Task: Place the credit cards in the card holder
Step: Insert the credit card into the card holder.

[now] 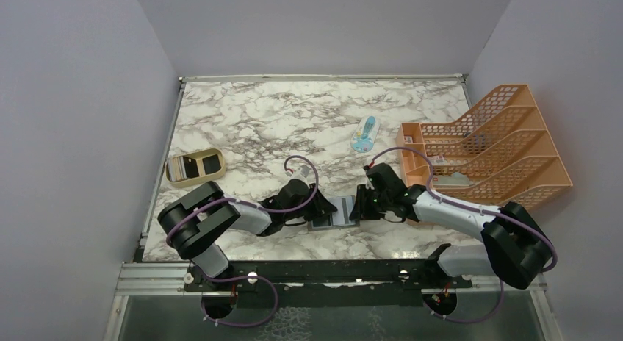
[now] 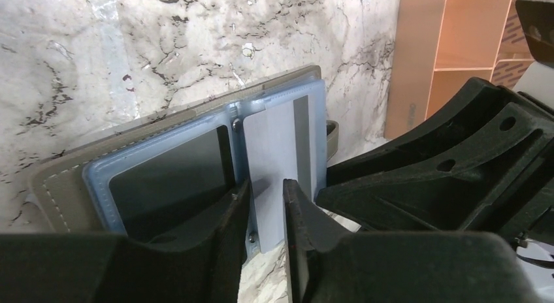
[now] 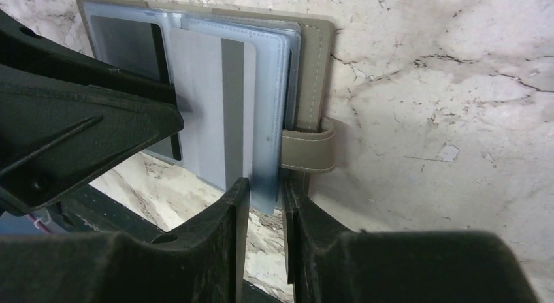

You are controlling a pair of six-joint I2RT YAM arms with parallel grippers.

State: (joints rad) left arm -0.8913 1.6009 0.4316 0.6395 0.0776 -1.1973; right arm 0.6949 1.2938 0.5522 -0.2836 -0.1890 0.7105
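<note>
The grey card holder (image 1: 332,212) lies open on the marble between my two grippers. Its pale blue pockets (image 3: 271,87) face up and its tab clasp (image 3: 308,146) points toward my right gripper. One greyish credit card (image 2: 277,153) with a dark stripe lies partly in a pocket; it also shows in the right wrist view (image 3: 202,100). My left gripper (image 2: 266,202) has its fingers almost together, with the tips resting on the card's near end. My right gripper (image 3: 263,198) has its fingers almost together over the pocket's corner beside the clasp. Another card, dark grey, is in the other pocket.
An orange mesh file rack (image 1: 485,146) stands at the right. A tan oval two-compartment tray (image 1: 195,167) sits at the left. A light blue-and-white packet (image 1: 364,134) lies behind the card holder.
</note>
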